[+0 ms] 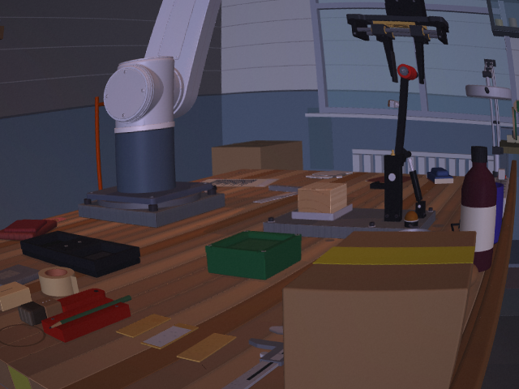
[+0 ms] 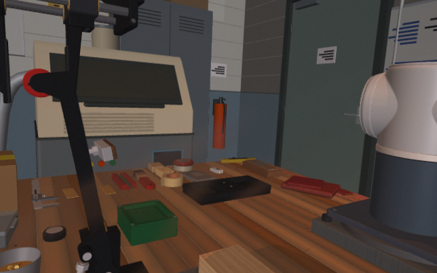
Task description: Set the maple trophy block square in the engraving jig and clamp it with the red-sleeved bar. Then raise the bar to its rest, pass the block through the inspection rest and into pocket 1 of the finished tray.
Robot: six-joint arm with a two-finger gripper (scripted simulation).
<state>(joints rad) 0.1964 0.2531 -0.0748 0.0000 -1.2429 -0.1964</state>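
The red sleeve [image 1: 406,72] [image 2: 35,82] tops the black clamp bar [image 1: 400,125], which stands raised nearly upright on its post at the right of the jig. My gripper [image 1: 406,77] [image 2: 37,83] hangs over it with the fingers open on either side of the sleeve, holding nothing. The maple trophy block [image 1: 322,197] [image 2: 234,259] sits on the grey plate of the engraving jig [image 1: 350,222], left of the bar's post. The green rest box [image 1: 254,254] [image 2: 147,221] stands in front of the jig, and the black finished tray [image 1: 79,252] [image 2: 225,188] lies further left.
A large cardboard box [image 1: 381,310] with a yellow stripe stands at the near right, beside a dark bottle [image 1: 478,207]. The robot base [image 1: 146,167] stands at the back left. Tape roll [image 1: 58,281], red blocks and small plates lie at the near left.
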